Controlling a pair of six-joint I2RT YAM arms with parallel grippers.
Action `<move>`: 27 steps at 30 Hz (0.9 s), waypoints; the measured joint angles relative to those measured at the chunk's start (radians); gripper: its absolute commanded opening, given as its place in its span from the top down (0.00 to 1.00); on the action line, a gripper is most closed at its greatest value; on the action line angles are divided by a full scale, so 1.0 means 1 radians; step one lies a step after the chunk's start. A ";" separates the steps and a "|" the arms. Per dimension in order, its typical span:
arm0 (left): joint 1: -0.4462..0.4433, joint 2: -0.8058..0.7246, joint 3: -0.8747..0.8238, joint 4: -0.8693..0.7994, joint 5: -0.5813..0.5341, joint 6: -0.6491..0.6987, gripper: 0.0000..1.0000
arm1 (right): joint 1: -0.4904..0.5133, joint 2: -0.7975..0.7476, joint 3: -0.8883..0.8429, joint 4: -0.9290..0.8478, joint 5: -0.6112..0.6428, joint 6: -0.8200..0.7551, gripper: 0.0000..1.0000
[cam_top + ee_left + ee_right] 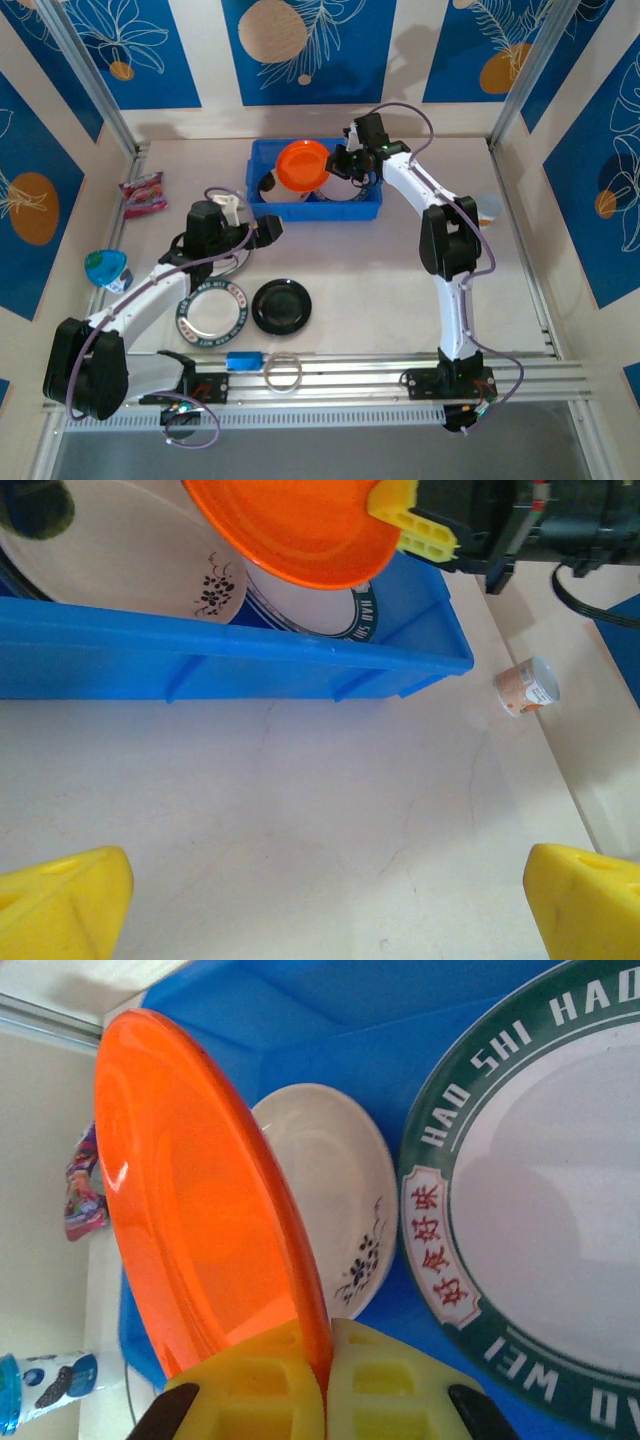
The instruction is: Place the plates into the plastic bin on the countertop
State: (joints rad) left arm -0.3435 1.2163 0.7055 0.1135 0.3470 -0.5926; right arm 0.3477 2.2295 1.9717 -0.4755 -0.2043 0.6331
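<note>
Step in hand, as I judge it: set the orange plate down in the bin.

Right fingers [385, 1395] are pinched tight on the rim of the orange plate [190, 1210]. The plate hangs partly tilted over the left half of the bin [360, 208]. 2 plates lie in the bin under it: a cream plate [345, 1190] with a dark sprig and a white plate [545, 1210] with a green lettered rim. They sit side by side; I cannot tell whether their rims overlap.

Left fingers [70, 905] are spread wide and empty, well above the bare counter [300, 810] just in front of the bin's near wall.

3 plates are not yet binned: a patterned plate [210, 312] and a black plate [282, 306], just beside each other near the front rail, and a white plate partly hidden under the left gripper.

To do the step well:
- Level the orange plate before letting go — released tilted, it would likely roll or wedge against the wall.
- Lower it until its underside rests on the cream plate, then open.
- Lift straight up afterwards, so a finger does not drag the rim.
- Keep the left arm off the bin wall — a nudge would shift the target.
</note>
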 measured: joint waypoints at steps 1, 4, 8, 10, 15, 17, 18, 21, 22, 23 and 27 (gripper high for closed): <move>0.003 0.000 0.000 -0.002 0.000 0.000 0.00 | 0.000 0.018 0.012 -0.003 0.001 0.000 1.00; 0.010 0.000 0.000 -0.004 0.000 0.000 0.00 | 0.000 0.068 0.060 -0.029 0.003 0.001 1.00; 0.015 0.000 0.000 -0.011 0.000 0.000 0.00 | 0.000 0.161 0.199 -0.069 0.004 -0.001 1.00; 0.019 0.000 0.000 -0.016 0.000 0.000 0.00 | 0.003 0.210 0.270 -0.084 0.007 -0.003 1.00; 0.029 0.020 0.003 -0.018 0.005 0.000 0.00 | 0.016 0.301 0.379 -0.117 0.007 -0.004 1.00; 0.032 0.034 0.005 -0.019 0.010 0.000 0.00 | 0.026 0.328 0.397 -0.123 0.008 -0.003 1.00; 0.033 0.038 0.005 -0.019 0.011 0.000 0.00 | 0.032 0.338 0.400 -0.124 0.008 -0.003 1.00; 0.036 0.047 0.005 -0.019 0.017 0.000 0.01 | 0.050 0.358 0.406 -0.125 0.010 -0.003 1.00; 0.036 0.048 0.005 -0.018 0.019 0.000 0.00 | 0.056 0.368 0.417 -0.129 0.011 -0.003 1.00; 0.036 0.050 0.005 -0.018 0.019 0.000 0.01 | 0.060 0.376 0.429 -0.132 0.013 -0.003 1.00; 0.041 0.055 0.005 -0.018 0.022 0.000 0.01 | 0.078 0.421 0.510 -0.159 0.021 -0.003 0.97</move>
State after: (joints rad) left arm -0.3023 1.2716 0.7109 0.0959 0.3687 -0.5922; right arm 0.4255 2.6507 2.4821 -0.6342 -0.1837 0.6300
